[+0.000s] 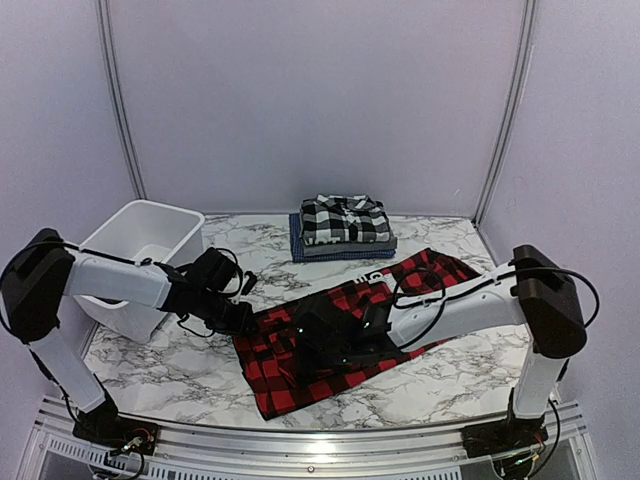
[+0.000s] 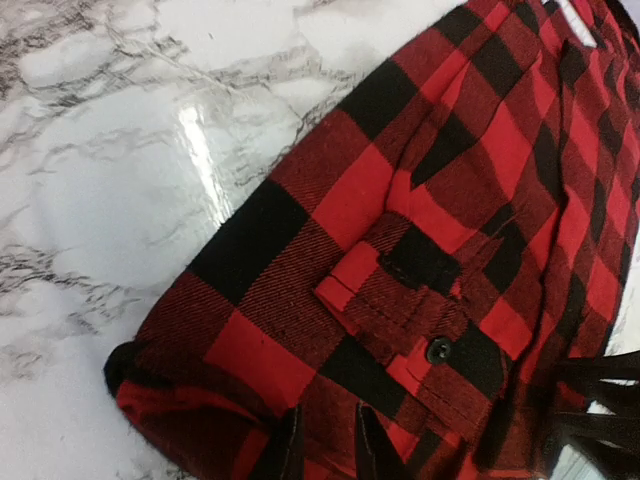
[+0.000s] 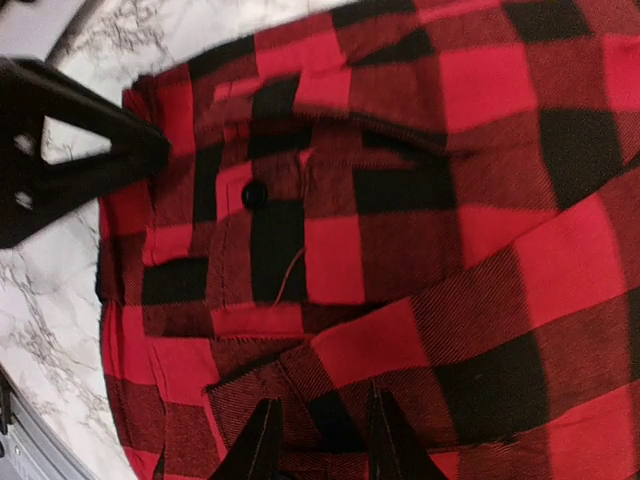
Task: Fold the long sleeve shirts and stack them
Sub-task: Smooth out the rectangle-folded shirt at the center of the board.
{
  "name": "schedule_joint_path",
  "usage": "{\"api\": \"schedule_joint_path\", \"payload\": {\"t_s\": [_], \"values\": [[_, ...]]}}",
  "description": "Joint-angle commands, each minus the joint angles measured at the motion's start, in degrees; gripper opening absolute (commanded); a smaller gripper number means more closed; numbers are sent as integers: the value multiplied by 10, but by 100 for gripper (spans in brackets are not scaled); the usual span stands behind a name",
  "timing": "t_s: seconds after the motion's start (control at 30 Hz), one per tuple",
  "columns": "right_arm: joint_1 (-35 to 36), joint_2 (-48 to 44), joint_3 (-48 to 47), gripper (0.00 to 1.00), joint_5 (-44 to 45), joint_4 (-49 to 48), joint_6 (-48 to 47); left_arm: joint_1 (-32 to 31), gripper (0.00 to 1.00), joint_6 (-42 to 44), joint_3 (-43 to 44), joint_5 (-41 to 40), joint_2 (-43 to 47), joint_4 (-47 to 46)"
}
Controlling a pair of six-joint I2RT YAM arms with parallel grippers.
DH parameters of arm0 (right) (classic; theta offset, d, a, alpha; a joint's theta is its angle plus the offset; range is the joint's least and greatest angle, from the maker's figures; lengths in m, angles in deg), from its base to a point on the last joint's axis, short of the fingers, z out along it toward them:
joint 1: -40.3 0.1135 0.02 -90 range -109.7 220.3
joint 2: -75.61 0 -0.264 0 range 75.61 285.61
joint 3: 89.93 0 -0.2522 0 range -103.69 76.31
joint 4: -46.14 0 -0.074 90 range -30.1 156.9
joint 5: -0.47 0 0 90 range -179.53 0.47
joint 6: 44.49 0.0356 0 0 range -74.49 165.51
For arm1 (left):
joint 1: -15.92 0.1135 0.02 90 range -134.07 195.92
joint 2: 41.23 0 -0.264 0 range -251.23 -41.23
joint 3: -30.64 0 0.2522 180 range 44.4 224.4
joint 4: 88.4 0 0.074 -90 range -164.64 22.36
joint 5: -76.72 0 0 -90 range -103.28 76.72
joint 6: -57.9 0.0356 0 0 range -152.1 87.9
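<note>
The red-and-black check shirt point(image 1: 340, 320) lies spread on the marble table point(image 1: 180, 370), partly folded. My left gripper point(image 1: 238, 318) is at its left edge. In the left wrist view, the left gripper point(image 2: 330, 452) has its fingers close together, slightly open over the shirt point(image 2: 400, 220) beside a buttoned pocket. My right gripper point(image 1: 318, 335) is on the middle of the shirt. In the right wrist view, the right gripper point(image 3: 322, 442) is likewise slightly open over the shirt point(image 3: 400, 200). Folded shirts point(image 1: 343, 226) are stacked at the back, black-and-white plaid on top, grey and blue beneath.
A white plastic tub point(image 1: 125, 240) stands at the left, just behind my left arm. The left gripper's black body shows in the right wrist view point(image 3: 60, 150), close to the right one. Walls enclose the back and sides.
</note>
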Motion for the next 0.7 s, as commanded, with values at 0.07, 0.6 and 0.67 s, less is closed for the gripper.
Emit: {"api": "schedule_joint_path", "payload": {"t_s": [0.07, 0.6, 0.67], "values": [[36, 72, -5, 25, 0, -1, 82, 4, 22, -33, -22, -72, 128, 46], [142, 97, -155, 53, 103, 188, 86, 45, 44, -6, -12, -74, 138, 83], [144, 79, -138, 53, 105, 194, 107, 45, 45, 23, 13, -71, 113, 93]]}}
